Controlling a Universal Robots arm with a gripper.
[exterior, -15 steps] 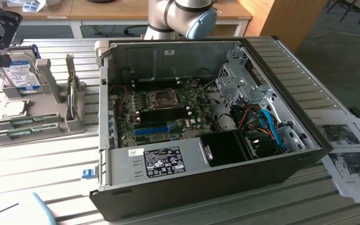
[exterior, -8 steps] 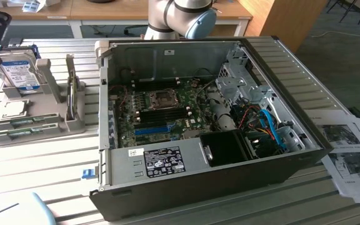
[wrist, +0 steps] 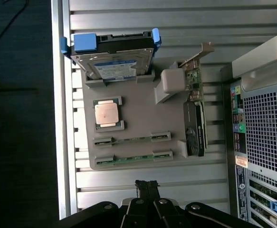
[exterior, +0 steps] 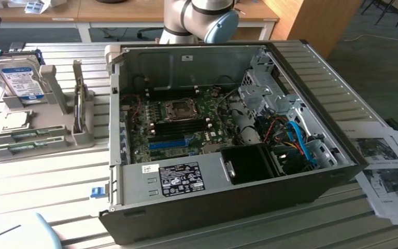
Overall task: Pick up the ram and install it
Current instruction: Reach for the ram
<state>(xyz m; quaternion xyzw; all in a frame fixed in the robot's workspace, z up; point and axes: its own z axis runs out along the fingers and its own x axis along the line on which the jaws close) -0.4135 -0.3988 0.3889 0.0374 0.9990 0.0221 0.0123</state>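
My claw (wrist: 148, 186) is pinched shut and empty, hanging just off the grey tray (wrist: 138, 118). On that tray I count two ram sticks (wrist: 132, 139) in its nearest slots, one hard drive (wrist: 112, 59), one processor (wrist: 106, 114) and one expansion card (wrist: 195, 123).

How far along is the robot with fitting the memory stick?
Nothing looks done: both ram sticks sit in their grey tray. In hand: nothing; the jaws are shut and empty, beside the tray near the sticks. Left: lifting one and fitting it in the open computer case.
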